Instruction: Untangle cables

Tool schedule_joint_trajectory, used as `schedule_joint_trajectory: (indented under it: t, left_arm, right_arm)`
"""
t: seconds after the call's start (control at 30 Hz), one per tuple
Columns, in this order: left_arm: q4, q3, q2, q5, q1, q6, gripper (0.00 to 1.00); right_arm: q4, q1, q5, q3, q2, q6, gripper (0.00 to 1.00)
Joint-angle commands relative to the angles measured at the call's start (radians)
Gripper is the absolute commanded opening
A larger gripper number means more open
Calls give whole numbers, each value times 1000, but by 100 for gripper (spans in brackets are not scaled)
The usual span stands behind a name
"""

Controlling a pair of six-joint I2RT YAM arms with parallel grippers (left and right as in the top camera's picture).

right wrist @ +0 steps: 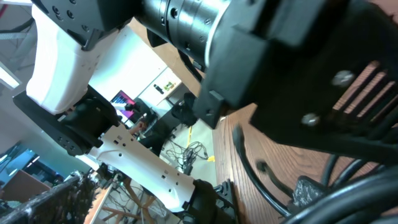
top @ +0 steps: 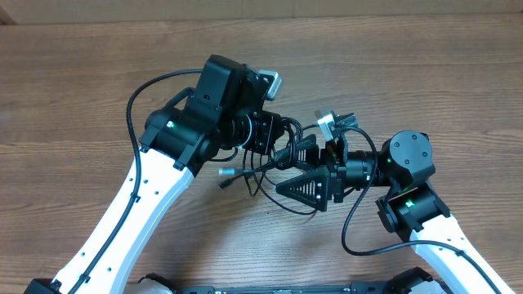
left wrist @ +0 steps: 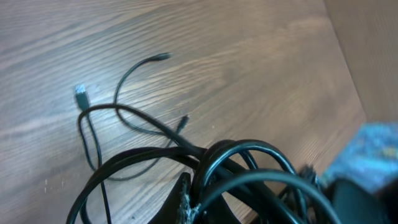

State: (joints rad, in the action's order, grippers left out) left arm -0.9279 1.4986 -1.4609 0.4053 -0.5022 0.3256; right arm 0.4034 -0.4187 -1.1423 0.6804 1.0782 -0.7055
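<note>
Cables (top: 274,167) found bunched in one tangle between both grippers, over middle of table (top: 82,65). Left gripper (top: 274,135) closed, cable loops clamped at its fingers (left wrist: 184,200). Several strands seen trailing from there down toward wood. Free ends noted hanging above table: silvery USB plug (left wrist: 81,94) and two small dark plugs nearby. Right gripper (top: 298,167) spread wide, nothing clamped, positioned just beside tangle and pointed toward left gripper. Right wrist view largely blocked by left arm housing (right wrist: 298,74).
</note>
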Motion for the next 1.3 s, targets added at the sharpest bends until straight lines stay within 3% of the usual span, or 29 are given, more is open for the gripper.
schedule_joint_trajectory:
  t: [0.0, 0.27, 0.6, 0.77, 0.87, 0.97, 1.27]
  left_arm:
    - [24, 10, 8, -175, 4, 259, 4]
    - [24, 10, 8, -308, 4, 709, 4]
    - [26, 10, 8, -477, 5, 840, 4]
    - [44, 10, 8, -549, 5, 841, 4]
    - [44, 10, 8, -578, 5, 760, 4]
    - [43, 10, 8, -569, 5, 571, 4]
    - [-2, 10, 8, -350, 4, -118, 4]
  right_arm:
    - [3, -51, -64, 11, -2, -3, 100]
    - [-17, -82, -63, 11, -2, -3, 100]
    - [-132, -92, -56, 11, -2, 0, 100]
    - [-177, -92, -56, 11, -2, 9, 100]
    - [-238, -92, -49, 11, -2, 47, 100]
    - [-383, -92, 42, 11, -2, 91, 100]
    - [-695, -90, 464, 11, -2, 97, 100]
